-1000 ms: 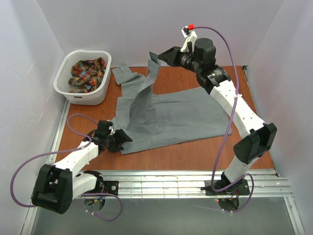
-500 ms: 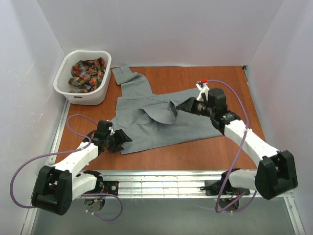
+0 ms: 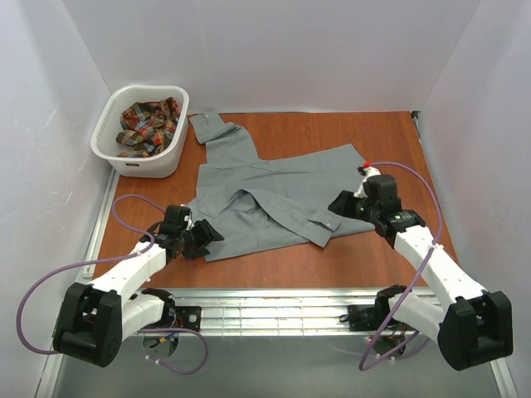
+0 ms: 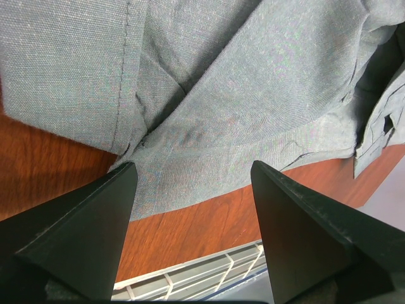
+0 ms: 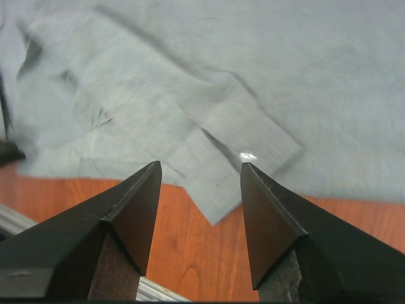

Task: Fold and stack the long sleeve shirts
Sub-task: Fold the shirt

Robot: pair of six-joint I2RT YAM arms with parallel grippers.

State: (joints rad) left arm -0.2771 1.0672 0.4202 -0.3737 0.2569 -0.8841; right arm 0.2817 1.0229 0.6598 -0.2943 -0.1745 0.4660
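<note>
The grey long sleeve shirt (image 3: 274, 195) lies spread on the wooden table, one sleeve folded across its body with the cuff (image 3: 325, 225) near the front hem. The plaid shirt (image 3: 148, 124) sits bunched in the white basket. My right gripper (image 3: 342, 205) hovers just right of the cuff (image 5: 243, 152), open, nothing between its fingers. My left gripper (image 3: 209, 236) is open at the shirt's front left corner (image 4: 190, 152), holding nothing. A second sleeve (image 3: 211, 126) points toward the back left.
The white laundry basket (image 3: 141, 162) stands at the back left corner. A metal rail (image 3: 290, 303) runs along the table's near edge. Bare wood (image 3: 348, 137) shows behind and right of the shirt. White walls close in on three sides.
My right arm swung down from high at the back, carrying the sleeve forward across the shirt, then opened and let the cuff drop. The left arm stayed put.
</note>
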